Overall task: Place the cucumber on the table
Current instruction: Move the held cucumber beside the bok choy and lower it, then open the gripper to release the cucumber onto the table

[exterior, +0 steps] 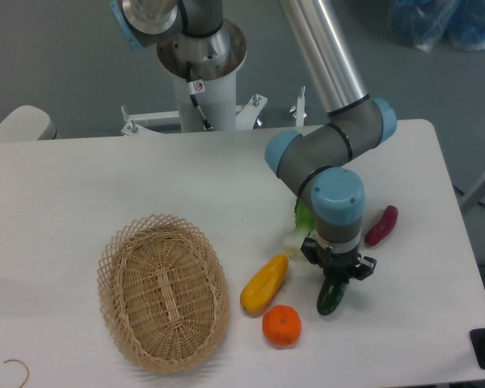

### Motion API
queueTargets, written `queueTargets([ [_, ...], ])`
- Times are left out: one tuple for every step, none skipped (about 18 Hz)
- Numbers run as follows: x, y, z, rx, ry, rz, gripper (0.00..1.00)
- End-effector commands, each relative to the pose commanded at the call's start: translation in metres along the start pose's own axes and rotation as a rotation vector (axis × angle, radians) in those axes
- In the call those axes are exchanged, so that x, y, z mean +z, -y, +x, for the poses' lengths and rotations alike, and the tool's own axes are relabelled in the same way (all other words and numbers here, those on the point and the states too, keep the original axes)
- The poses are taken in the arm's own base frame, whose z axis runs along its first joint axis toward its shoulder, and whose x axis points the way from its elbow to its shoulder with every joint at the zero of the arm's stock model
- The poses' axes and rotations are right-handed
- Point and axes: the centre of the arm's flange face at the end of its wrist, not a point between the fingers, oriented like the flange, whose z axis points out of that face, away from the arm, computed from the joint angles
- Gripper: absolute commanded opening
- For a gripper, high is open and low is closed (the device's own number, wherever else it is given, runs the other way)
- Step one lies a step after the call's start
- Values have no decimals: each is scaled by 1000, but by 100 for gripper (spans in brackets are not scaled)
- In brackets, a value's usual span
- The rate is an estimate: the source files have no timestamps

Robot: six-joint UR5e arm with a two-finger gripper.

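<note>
The dark green cucumber (331,297) hangs below the arm's wrist, over the white table (81,186) at the front right, and only its lower end shows. My gripper (335,279) is shut on the cucumber's upper part and points straight down. The fingers show below the wrist. Whether the cucumber's tip touches the tabletop cannot be told from this view.
A yellow vegetable (264,284) and an orange fruit (282,325) lie just left of the cucumber. A bok choy (301,230) sits behind the wrist, a purple eggplant (381,225) to its right. A wicker basket (163,291) stands at the front left.
</note>
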Motion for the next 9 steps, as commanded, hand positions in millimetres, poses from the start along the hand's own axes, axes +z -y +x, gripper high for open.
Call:
queueTargets([
  [-1,1,0,1,3,2,44],
  [-2,1,-2,-1,5,3,58],
  [-4,2,-4,-3,9,6,74],
  [-5,3,-5,0,14,9,93],
  [-7,2,-7,-2,17,10,100],
  [-8,3,-8,-2,19,12,100],
  [-13,4,-12,-3,29,19,100],
  [-19,5,-16,-6,40,24,100],
  [-27,8,-22,-11,54,33,100],
])
